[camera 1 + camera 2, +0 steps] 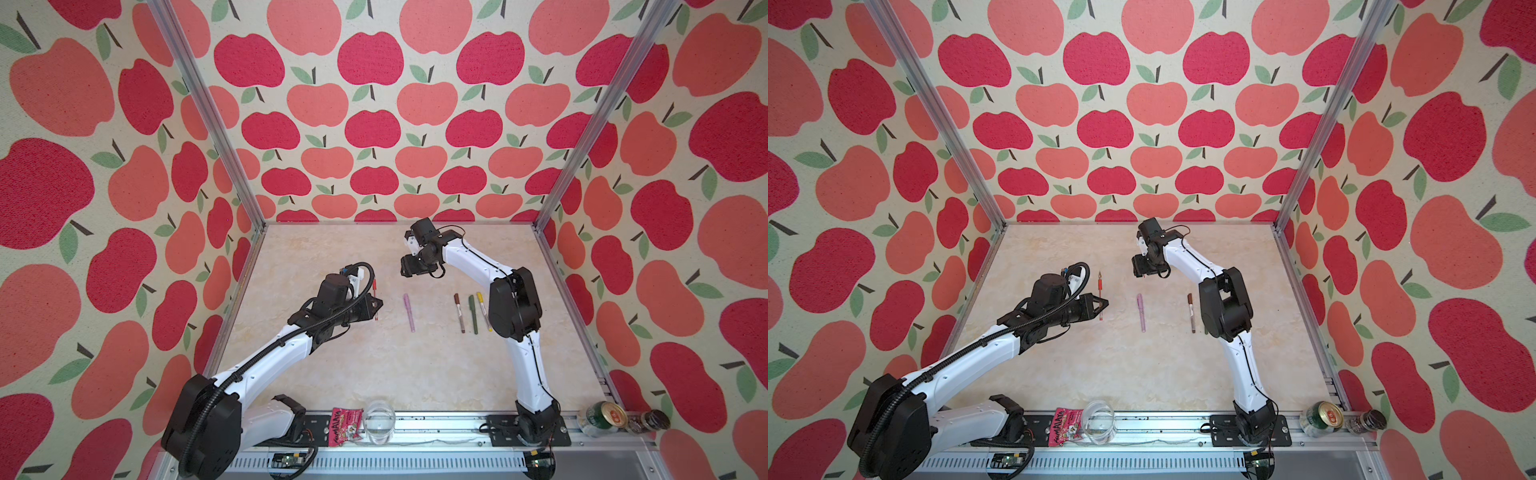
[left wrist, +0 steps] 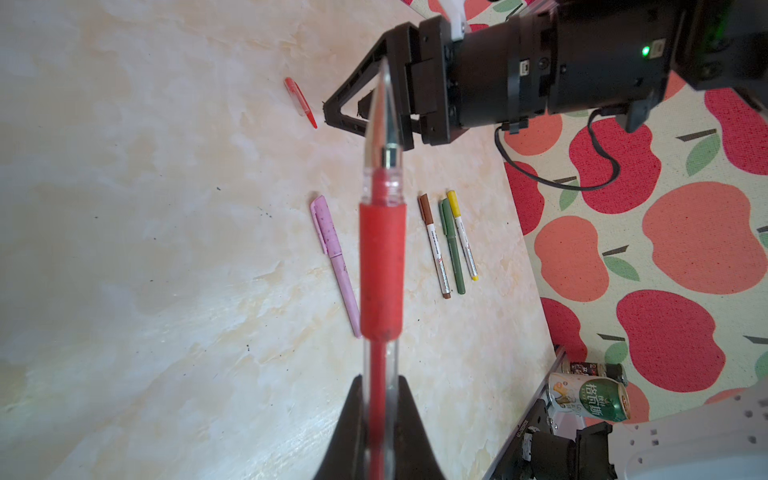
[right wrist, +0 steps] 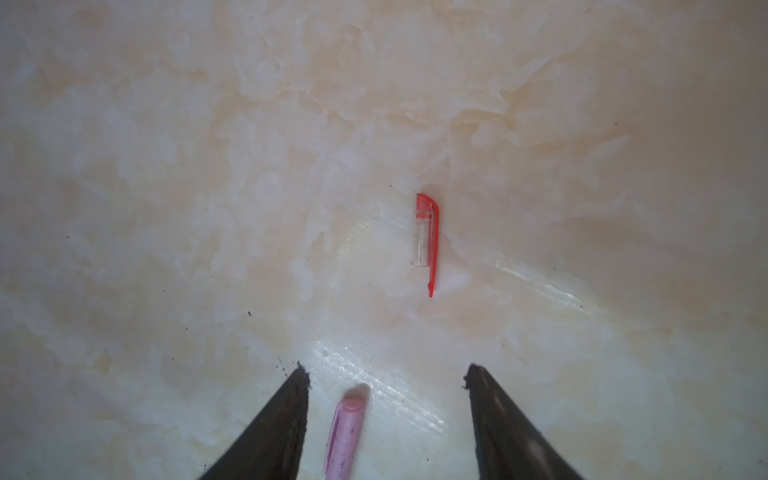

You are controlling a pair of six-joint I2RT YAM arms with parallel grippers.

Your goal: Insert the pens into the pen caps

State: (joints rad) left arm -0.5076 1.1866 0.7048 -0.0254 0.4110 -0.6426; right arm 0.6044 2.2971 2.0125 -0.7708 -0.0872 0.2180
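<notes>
I read the left jaws clamped on the red pen [image 2: 381, 266], bare tip pointing far, left of bench [image 1: 374, 374] centre. Right jaws stand wide and empty above the capped end of the lilac-pink pen [image 3: 345, 436]. Red cap [image 3: 426, 232] lies loose on the bench, farther back, near those jaws.

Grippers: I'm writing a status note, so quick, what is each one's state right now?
Left gripper: shut on the red pen.
Right gripper: open, holding nothing.
</notes>
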